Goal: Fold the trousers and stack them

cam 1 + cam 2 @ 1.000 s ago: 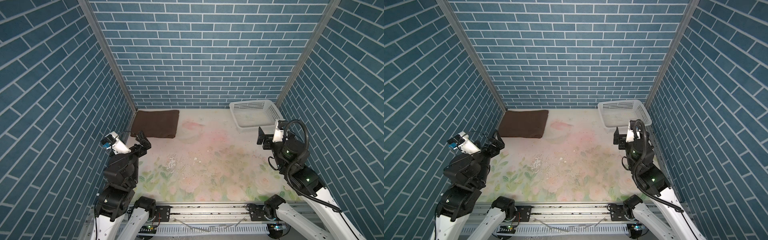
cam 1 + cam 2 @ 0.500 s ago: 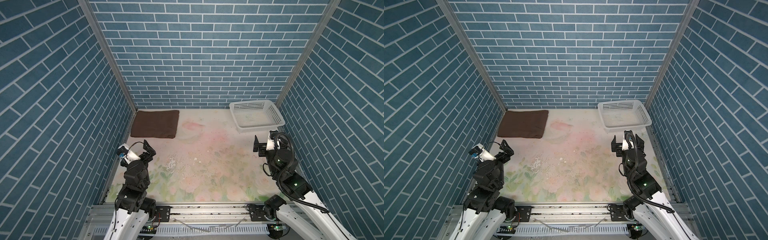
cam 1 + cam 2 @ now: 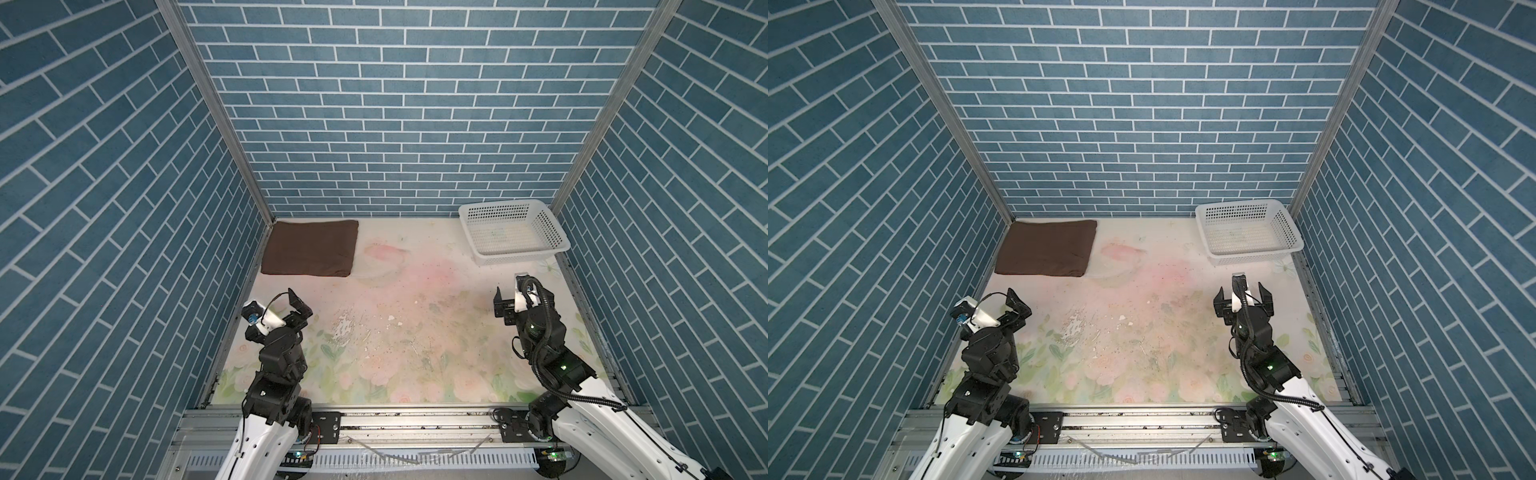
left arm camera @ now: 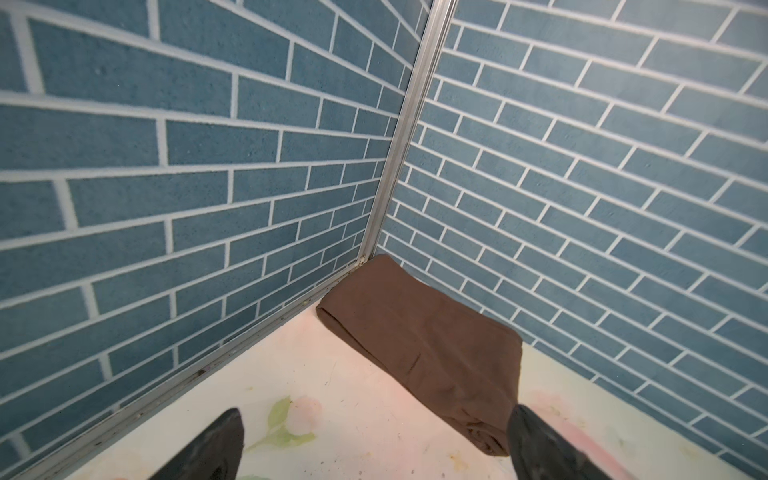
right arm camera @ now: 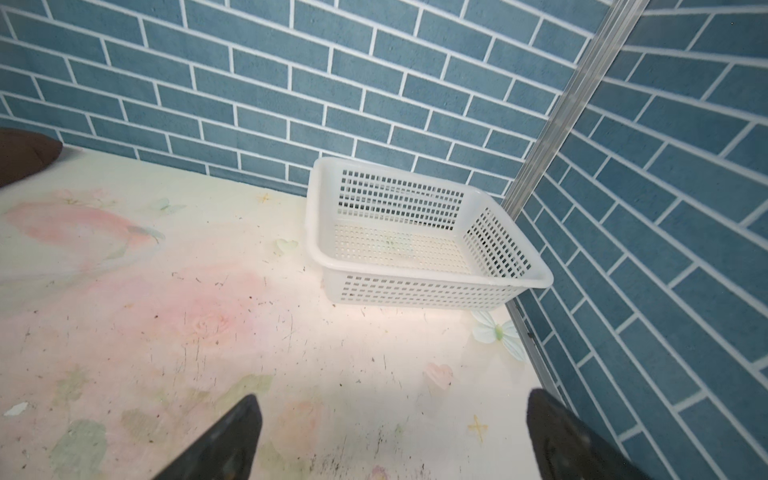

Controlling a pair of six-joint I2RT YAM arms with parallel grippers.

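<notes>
One pair of brown trousers [image 3: 309,248] lies folded into a flat, roughly rectangular packet. It sits straight ahead of the left end effector [image 3: 302,305] and well apart from it, pushed into the far corner of the counter [image 3: 415,299]. In both top views the packet's sides look fairly even.

The left wrist view shows the trousers [image 4: 424,345] stacked in several layers. The rounded fold along one side is neat, while the corner nearest the end effector is a little bunched.

The left end effector has its jaws spread wide with nothing between them, and it does not touch the cloth. The right end effector [image 3: 1242,293] is likewise wide open and empty. Ahead of it, and apart from it, sits a white basket [image 3: 1254,253] that appears to hold nothing.

Judging from how things lie, the folding is done and the packet has been set in its place. No second garment shows on the counter or in the basket, so nothing seems left to fold or to lay on top. What could remain is small: perhaps smoothing the bunched corner, or bringing both arms to rest near their bases. The task looks finished, or very nearly so.
</notes>
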